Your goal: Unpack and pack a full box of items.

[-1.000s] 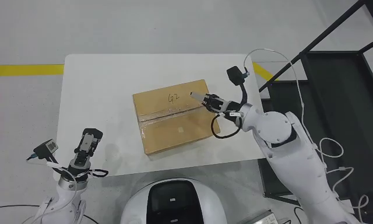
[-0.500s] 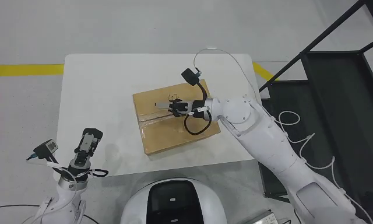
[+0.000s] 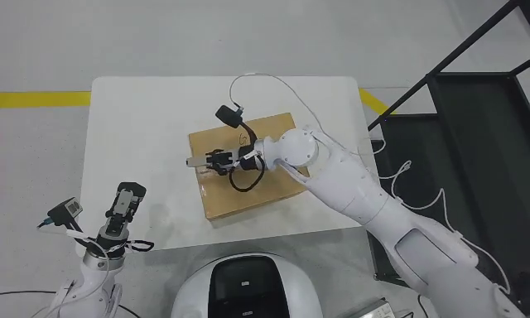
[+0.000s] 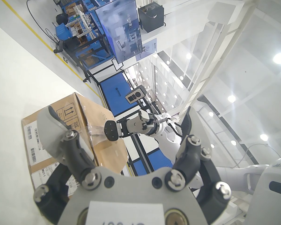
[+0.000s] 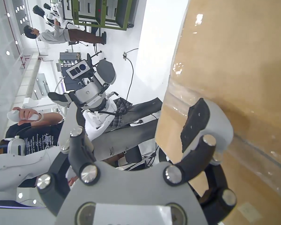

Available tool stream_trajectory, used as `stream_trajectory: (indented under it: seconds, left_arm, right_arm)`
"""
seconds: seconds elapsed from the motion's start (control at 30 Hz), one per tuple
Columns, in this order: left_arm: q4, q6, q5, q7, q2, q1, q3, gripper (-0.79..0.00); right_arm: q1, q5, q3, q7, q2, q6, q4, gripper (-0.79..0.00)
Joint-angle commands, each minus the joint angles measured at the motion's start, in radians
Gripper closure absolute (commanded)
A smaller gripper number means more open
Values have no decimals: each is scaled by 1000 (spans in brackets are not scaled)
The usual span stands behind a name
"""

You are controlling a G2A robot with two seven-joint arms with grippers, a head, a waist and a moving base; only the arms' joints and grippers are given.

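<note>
A closed, taped cardboard box (image 3: 258,191) lies at the middle of the white table (image 3: 141,136). My right arm stretches across the box's top, and my right gripper (image 3: 199,161) is open at the box's left edge, over the tape seam. In the right wrist view one finger (image 5: 200,115) lies over the box (image 5: 236,59) and the other hangs past its edge, so the right gripper (image 5: 135,111) holds nothing. My left gripper (image 3: 124,200) is open and empty at the table's front left corner, well apart from the box (image 4: 89,108); its own view shows the left gripper (image 4: 119,115) aimed up into the hall, past the box.
A black metal rack (image 3: 464,111) stands just off the table's right side. A yellow line (image 3: 41,98) runs along the floor behind the table. Bare tabletop surrounds the box on all sides.
My right gripper has swept leftwards across the box's top, from its right edge to its left edge. The left arm has kept still.
</note>
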Motion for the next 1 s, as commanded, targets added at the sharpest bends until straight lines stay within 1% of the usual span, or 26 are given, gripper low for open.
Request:
stream_trajectory:
  seconds: [0.0,0.17,0.47,0.8,0.97]
  left_arm:
    - [0,0,0,0,0,0,0,-785]
    - [0,0,0,0,0,0,0,-785]
    - [0,0,0,0,0,0,0,-785]
    - [0,0,0,0,0,0,0,-785]
    - [0,0,0,0,0,0,0,-785]
  right_arm:
    - [8,0,-6,4,-6,-1,19,-785]
    - [-4,-14,22,-2,-2,23,33,-785]
    - [-97,-84,129,41,46,106,-68,-785]
    - [-233,-157,295,17,103,170,-152,-785]
    - [-292,-187,384,6,128,185,-188,-785]
